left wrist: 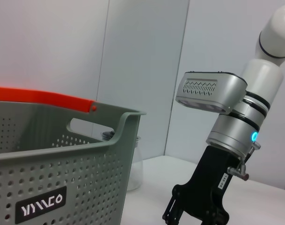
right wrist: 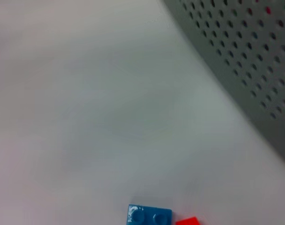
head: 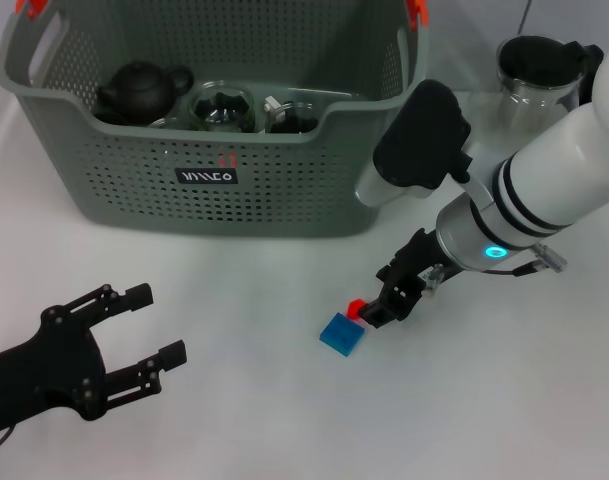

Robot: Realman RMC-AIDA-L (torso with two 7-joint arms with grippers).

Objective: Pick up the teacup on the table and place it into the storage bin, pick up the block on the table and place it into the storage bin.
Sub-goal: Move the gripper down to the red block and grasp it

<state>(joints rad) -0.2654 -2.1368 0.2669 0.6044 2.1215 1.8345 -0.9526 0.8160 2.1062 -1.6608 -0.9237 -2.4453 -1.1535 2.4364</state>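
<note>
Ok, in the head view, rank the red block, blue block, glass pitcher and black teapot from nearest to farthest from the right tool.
1. Red block, beside the right tool.
2. Blue block, just past the red one.
3. Glass pitcher, back right.
4. Black teapot, in the storage bin, far left.

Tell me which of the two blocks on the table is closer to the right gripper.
The small red block. It sits right at the right gripper, next to its fingertips, while the larger blue block lies just beyond it, farther from the gripper.
</note>
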